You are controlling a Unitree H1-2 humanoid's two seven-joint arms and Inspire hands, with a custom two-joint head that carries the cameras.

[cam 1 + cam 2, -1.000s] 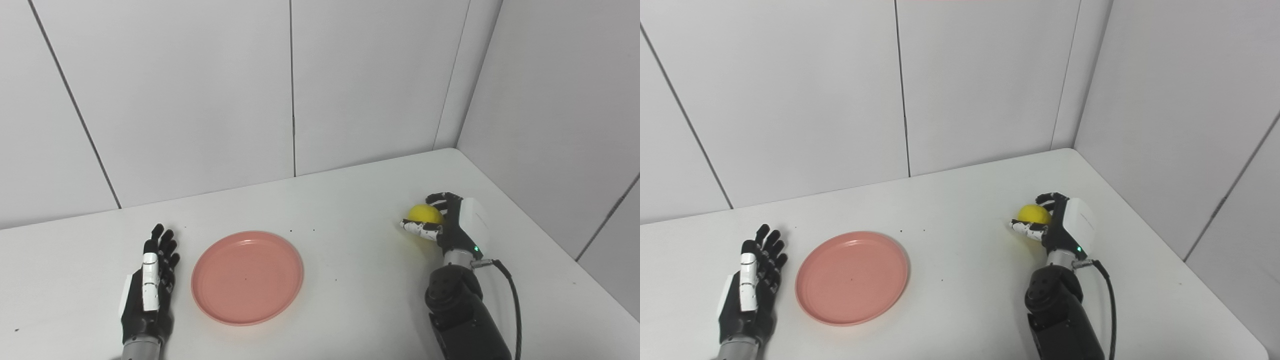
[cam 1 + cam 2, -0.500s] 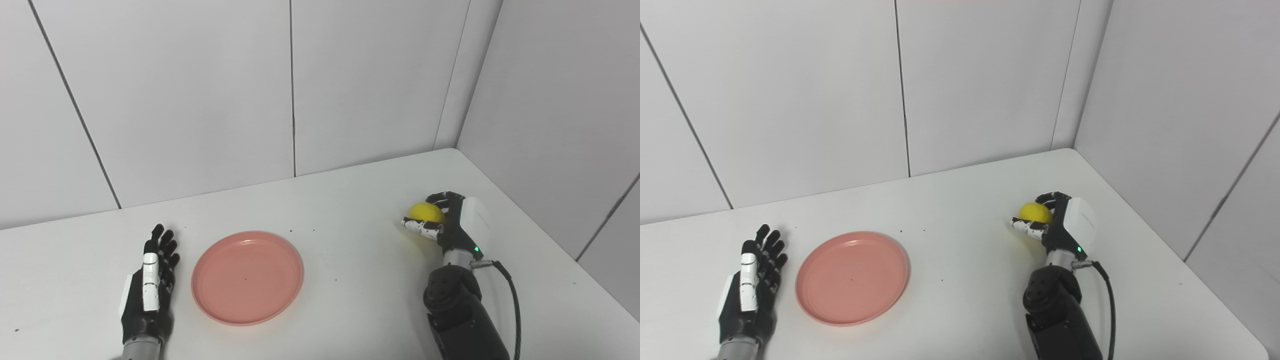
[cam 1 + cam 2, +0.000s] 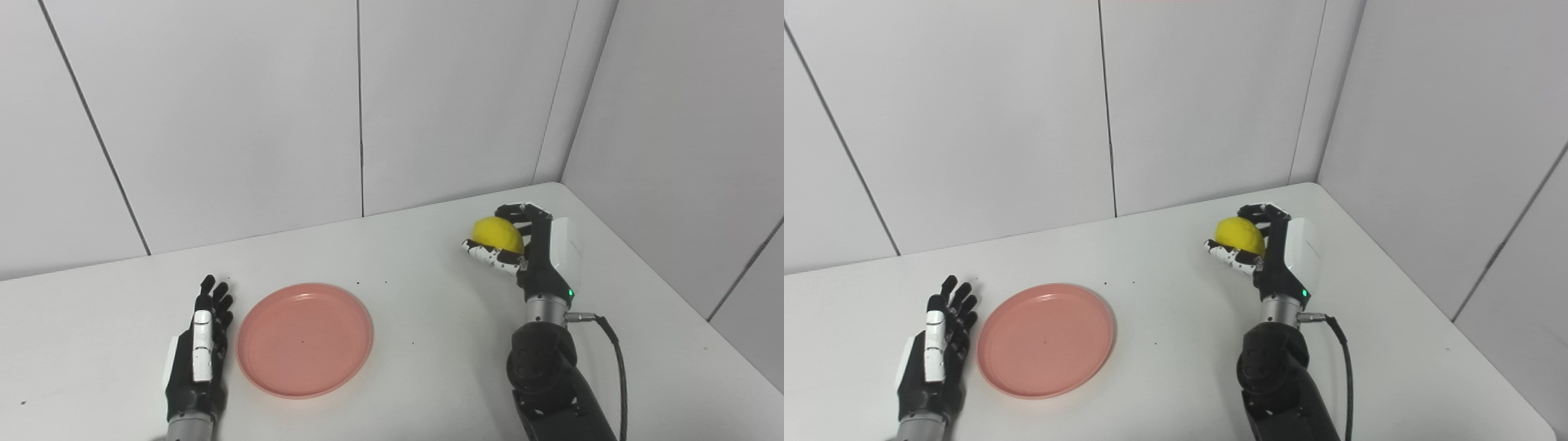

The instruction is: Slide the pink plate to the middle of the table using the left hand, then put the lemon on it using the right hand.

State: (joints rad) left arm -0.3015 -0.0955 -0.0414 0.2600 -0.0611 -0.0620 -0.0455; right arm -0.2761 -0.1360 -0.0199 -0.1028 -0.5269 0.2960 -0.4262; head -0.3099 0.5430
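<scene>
Fingers (image 3: 520,215) of right hand (image 3: 539,257) wrapped around lemon (image 3: 498,234), raised off surface (image 3: 429,367) at right. Left hand (image 3: 196,361) flat, spread, holding nothing, just beside pink plate (image 3: 305,340). No readable writing anywhere.

Lemon held above the tabletop

The lemon (image 3: 498,234) is gripped by the right hand (image 3: 531,257); the pink plate (image 3: 305,340) is flanked by the flat left hand (image 3: 198,358).
</scene>
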